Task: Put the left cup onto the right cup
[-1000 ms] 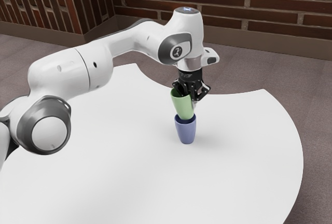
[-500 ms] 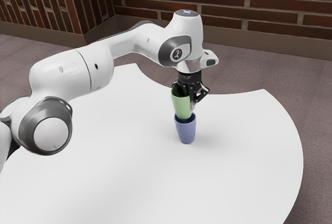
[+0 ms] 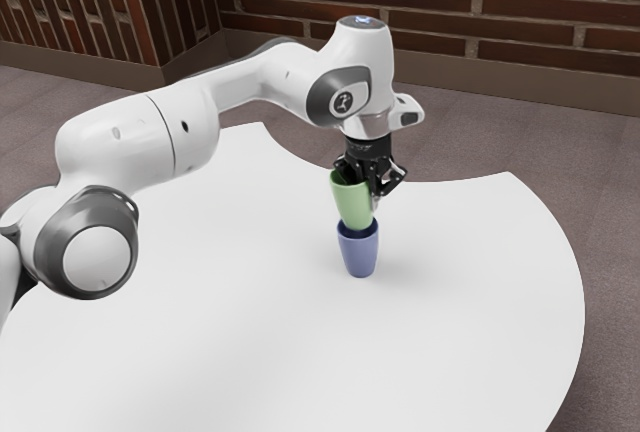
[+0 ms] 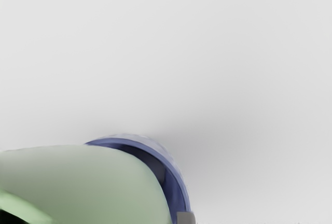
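- Exterior view shows the black two-finger tool (image 3: 368, 176) pinching the rim of the pale green tapered cup (image 3: 352, 202). The cup's base sits in the mouth of the dark blue tapered cup (image 3: 358, 250), which stands on the white round tabletop (image 3: 200, 352).
- The green cup leans (its top tips toward the exterior view's left), so if released like this it may settle crooked or topple out rather than nest.
- Pressing down while it leans could wedge its base against the blue rim. That could tip or shove the blue cup, which stands free with nothing bracing it.
- Wrist view has the green cup (image 4: 78, 182) covering much of the blue cup (image 4: 171, 175), yet off-centre; that offset is the likely cause of any jam.
- The grip appears to be on one side of the rim only, so the cup could swivel in the pinch.
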`<state>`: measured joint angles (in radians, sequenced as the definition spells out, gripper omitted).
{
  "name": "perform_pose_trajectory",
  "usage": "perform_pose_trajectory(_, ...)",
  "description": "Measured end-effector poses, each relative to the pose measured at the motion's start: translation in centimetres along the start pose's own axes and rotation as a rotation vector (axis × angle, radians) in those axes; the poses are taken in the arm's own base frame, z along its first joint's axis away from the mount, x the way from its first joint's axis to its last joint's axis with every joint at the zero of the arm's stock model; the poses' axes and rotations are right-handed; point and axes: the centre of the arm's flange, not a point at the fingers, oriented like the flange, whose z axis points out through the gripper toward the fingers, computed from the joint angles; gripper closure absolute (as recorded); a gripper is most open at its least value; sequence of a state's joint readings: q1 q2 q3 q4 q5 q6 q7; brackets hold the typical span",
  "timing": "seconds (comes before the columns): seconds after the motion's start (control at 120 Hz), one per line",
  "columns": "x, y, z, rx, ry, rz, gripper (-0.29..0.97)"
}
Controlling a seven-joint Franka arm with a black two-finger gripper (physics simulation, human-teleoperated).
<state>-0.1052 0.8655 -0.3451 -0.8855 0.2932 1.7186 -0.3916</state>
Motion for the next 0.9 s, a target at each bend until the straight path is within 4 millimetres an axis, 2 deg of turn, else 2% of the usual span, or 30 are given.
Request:
perform_pose_trajectory(0.358, -0.46, 0.83, -0.07, 0.007, -0.007, 0.001, 0.78)
perform_pose_trajectory(0.642, -0.53, 0.27, -0.89, 0.017, 0.002, -0.010, 0.78)
perform_pose_trajectory(0.9, -0.40, 0.15, -0.36, 0.017, -0.002, -0.014, 0.78)
